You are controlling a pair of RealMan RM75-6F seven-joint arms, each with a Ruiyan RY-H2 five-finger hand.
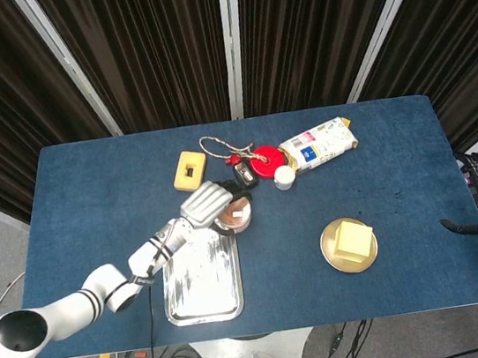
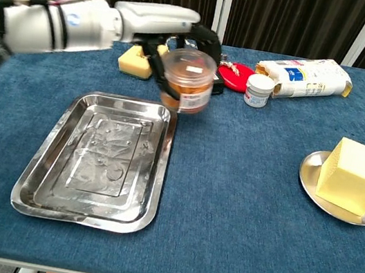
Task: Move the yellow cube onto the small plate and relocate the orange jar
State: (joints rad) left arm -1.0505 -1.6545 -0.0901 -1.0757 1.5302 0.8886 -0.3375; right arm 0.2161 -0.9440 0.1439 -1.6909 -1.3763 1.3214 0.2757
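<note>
While the left hand (image 2: 178, 38) clasps the orange jar (image 2: 186, 80) from behind its upper wall, clear of the table (image 2: 250, 190), the jar looks light, rigid and smooth-sided, so a grip around the body below the lid seems safest.

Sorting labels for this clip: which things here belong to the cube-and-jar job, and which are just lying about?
Job: yellow cube, small plate, orange jar, left hand holding it.

Lying about: steel tray, white pot, snack packet, red lid.
</note>
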